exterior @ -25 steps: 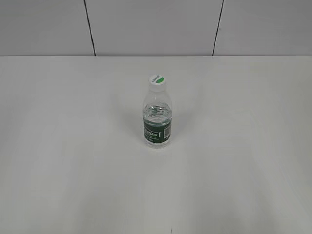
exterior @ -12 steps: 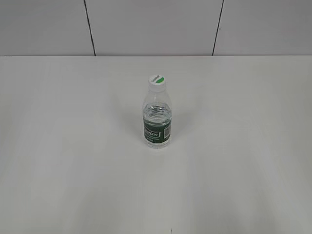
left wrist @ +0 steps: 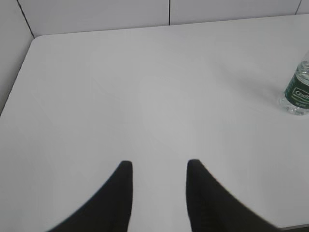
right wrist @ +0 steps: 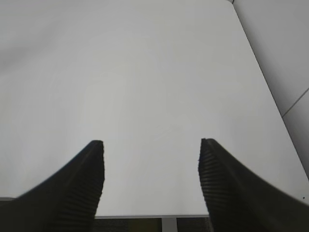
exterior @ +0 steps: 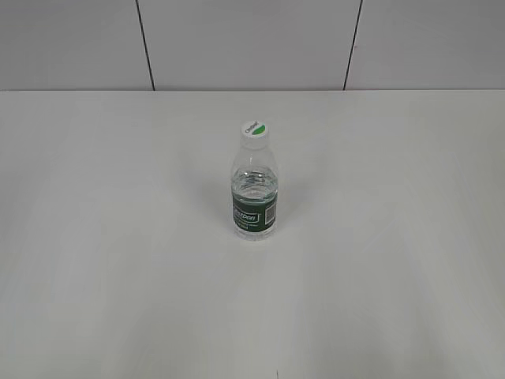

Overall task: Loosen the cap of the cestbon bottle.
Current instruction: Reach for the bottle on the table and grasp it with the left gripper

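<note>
The cestbon bottle (exterior: pixel 254 193) stands upright in the middle of the white table, clear plastic with a dark green label. Its white cap (exterior: pixel 253 130) with a green half-circle sits on top. In the left wrist view the bottle (left wrist: pixel 297 92) shows at the far right edge, cap cut off. My left gripper (left wrist: pixel 159 166) is open over bare table, far to the bottle's left, with nothing between its fingers. My right gripper (right wrist: pixel 150 145) is open wider above the table's near edge, empty too; the bottle is out of its view. Neither gripper appears in the exterior view.
The white table (exterior: pixel 118 237) runs back to a grey panelled wall (exterior: pixel 252 43). The table's left rear corner (left wrist: pixel 36 38) and its right edge (right wrist: pixel 270 96) show in the wrist views, and its near edge (right wrist: pixel 149 216) lies under the right gripper.
</note>
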{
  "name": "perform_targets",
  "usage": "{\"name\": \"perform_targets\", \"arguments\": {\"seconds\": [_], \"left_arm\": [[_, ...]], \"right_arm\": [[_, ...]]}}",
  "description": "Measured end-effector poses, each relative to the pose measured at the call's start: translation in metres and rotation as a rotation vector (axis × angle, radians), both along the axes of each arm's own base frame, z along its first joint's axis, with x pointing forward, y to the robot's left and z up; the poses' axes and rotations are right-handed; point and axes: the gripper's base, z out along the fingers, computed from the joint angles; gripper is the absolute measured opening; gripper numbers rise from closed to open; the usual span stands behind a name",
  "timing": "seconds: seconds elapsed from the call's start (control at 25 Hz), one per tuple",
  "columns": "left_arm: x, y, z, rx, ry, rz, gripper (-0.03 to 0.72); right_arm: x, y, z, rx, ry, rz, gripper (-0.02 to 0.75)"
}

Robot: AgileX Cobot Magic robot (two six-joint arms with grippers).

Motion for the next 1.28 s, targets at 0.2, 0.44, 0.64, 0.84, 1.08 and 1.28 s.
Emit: {"name": "perform_targets", "arguments": {"seconds": [0.2,0.44,0.64,0.84,1.08,1.28], "left_arm": [[0.0,0.0,0.0,0.0,0.0,0.0,0.239],[0.0,0.0,0.0,0.0,0.0,0.0,0.239],[0.0,0.0,0.0,0.0,0.0,0.0,0.239],[0.0,0.0,0.0,0.0,0.0,0.0,0.239],[0.0002,0.0018,0.0,0.018,0.001,0.013,0.239],[0.0069,0.0027,0.0016,0.028,0.026,0.019,0.24]], "right_arm": [[0.0,0.0,0.0,0.0,0.0,0.0,0.473],[0.0,0.0,0.0,0.0,0.0,0.0,0.473],[0.0,0.0,0.0,0.0,0.0,0.0,0.473],[0.0,0.0,0.0,0.0,0.0,0.0,0.473],[0.0,-0.0003,0.0,-0.004,0.0,-0.002,0.473],[0.0001,-0.002,0.0002,-0.02,-0.002,-0.014,0.473]]}}
